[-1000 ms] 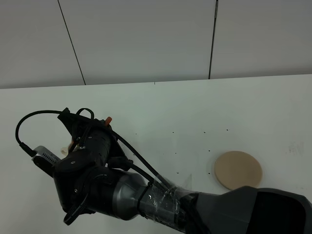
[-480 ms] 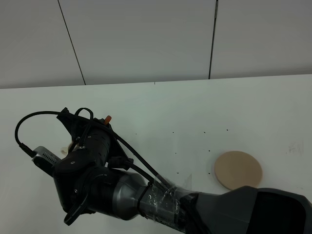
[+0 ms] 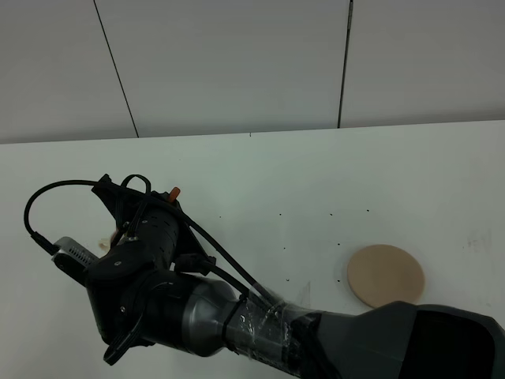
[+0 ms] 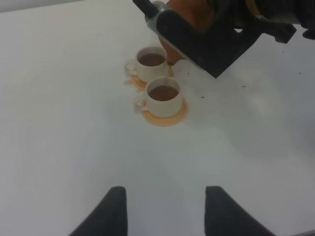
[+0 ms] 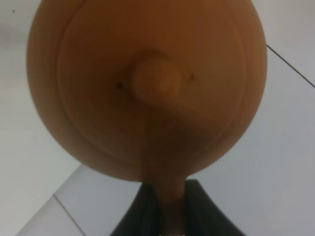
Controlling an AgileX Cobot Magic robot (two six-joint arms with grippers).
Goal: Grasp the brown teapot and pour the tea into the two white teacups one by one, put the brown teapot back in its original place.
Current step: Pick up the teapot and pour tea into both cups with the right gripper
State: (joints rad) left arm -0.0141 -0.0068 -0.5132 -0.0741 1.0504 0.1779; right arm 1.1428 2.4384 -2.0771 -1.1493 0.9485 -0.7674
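Even, diffuse light fills all three views, bright on the white surface, with only faint shadows. The right wrist view is soft and out of focus on the teapot, which fills it. The left wrist view is mildly hazy, its cups washed pale.

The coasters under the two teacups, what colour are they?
Orange. The coasters show best in the left wrist view, beneath the white teacups.

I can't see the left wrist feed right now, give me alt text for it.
Two small cream-white teacups on round orange coasters both hold dark tea, and the reddish-brown clay teapot, held in the right arm's black gripper, hangs tilted right beside them. The open left gripper hovers over bare white table.
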